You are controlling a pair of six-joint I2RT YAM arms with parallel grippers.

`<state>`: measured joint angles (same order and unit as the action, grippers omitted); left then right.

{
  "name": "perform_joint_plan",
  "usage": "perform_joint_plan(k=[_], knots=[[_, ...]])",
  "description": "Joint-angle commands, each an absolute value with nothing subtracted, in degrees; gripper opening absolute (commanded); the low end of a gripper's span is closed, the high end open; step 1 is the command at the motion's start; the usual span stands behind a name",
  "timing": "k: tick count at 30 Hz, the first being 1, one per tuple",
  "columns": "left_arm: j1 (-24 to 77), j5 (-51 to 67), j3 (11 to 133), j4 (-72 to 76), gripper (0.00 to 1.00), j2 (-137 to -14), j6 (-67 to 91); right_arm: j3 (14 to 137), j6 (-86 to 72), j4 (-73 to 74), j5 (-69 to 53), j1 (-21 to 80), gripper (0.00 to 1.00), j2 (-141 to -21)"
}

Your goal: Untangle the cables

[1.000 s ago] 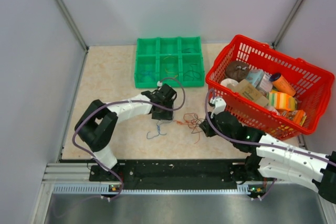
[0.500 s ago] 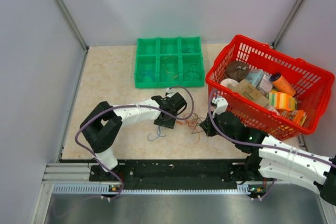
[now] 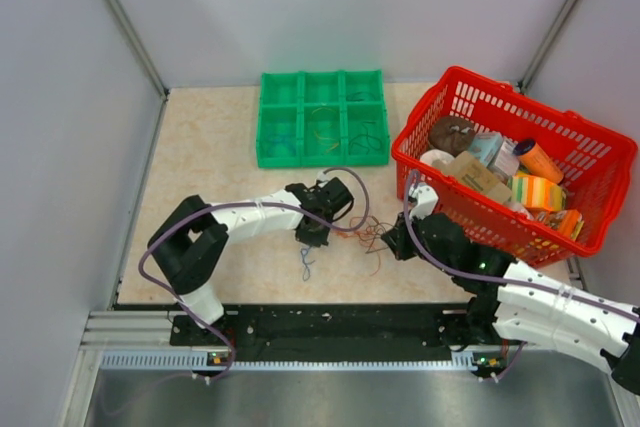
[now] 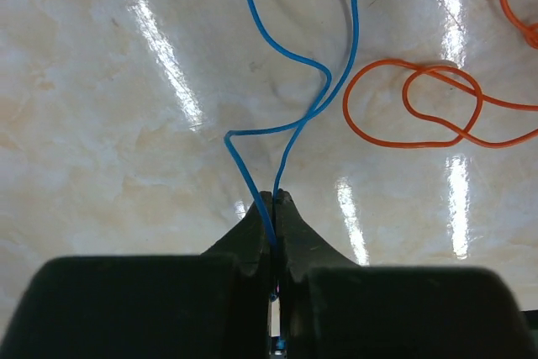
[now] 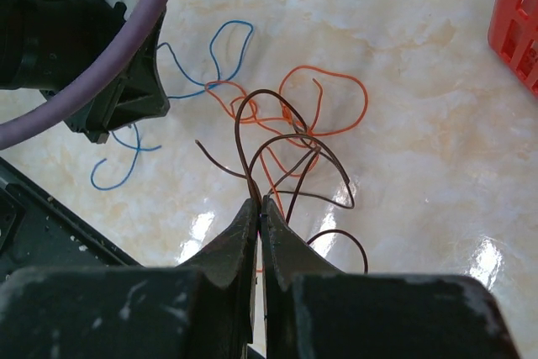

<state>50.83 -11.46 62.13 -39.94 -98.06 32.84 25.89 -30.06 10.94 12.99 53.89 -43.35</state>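
The cables are thin wires on the marble tabletop between the arms. A blue wire (image 4: pixel 296 115) runs up from my left gripper (image 4: pixel 276 199), which is shut on it; an orange loop (image 4: pixel 412 111) lies just to its right. My right gripper (image 5: pixel 258 206) is shut on a dark brown wire (image 5: pixel 252 136) that rises from a tangle of brown and orange wires (image 5: pixel 303 132). In the top view the left gripper (image 3: pixel 310 237) sits above the blue wire (image 3: pixel 306 265), and the right gripper (image 3: pixel 396 244) is at the tangle (image 3: pixel 370 239).
A green compartment tray (image 3: pixel 322 118) with a few wires inside stands at the back. A red basket (image 3: pixel 510 162) full of groceries sits at the right, close to the right arm. The black rail (image 3: pixel 330 325) runs along the near edge.
My left gripper has moved slightly toward the near edge and closed on the blue wire, which now trails below it. The right gripper stays shut on the brown wire.
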Motion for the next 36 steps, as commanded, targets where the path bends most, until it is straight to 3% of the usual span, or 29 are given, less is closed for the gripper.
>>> perform_joint_plan(k=[1,4,7,10,15,19,23,32,36], knots=[[50.89,-15.37,61.44,-40.35,0.0,-91.69,32.78,27.77,-30.5,11.16,13.54,54.32,0.0,-41.4],[46.52,-13.21,58.73,-34.48,0.0,-83.44,31.74,27.95,-30.59,11.43,13.71,54.32,0.0,-40.96],[35.02,2.23,56.08,-26.31,0.0,-76.83,32.69,28.39,-30.5,11.43,13.62,54.4,0.0,-40.78],[25.77,9.91,57.38,-19.01,0.0,-75.76,35.41,28.56,-30.5,11.6,13.36,54.32,0.0,-40.78],[16.72,14.75,69.76,-19.86,0.0,-86.19,43.4,28.83,-30.59,11.86,12.48,54.4,0.0,-40.43],[9.25,30.89,77.59,-12.85,0.0,-99.9,53.15,29.09,-30.67,12.48,12.22,54.32,0.0,-39.29],[5.37,39.54,87.61,-10.56,0.0,-112.21,57.83,29.27,-30.41,13.45,12.48,54.4,0.0,-38.32],[4.66,23.56,101.85,-19.94,0.0,-120.13,42.46,29.97,-30.15,13.27,12.48,54.4,0.0,-40.07],[6.06,18.12,100.12,-17.94,0.0,-121.38,36.22,30.5,-29.79,12.48,12.22,54.32,0.0,-41.57]])
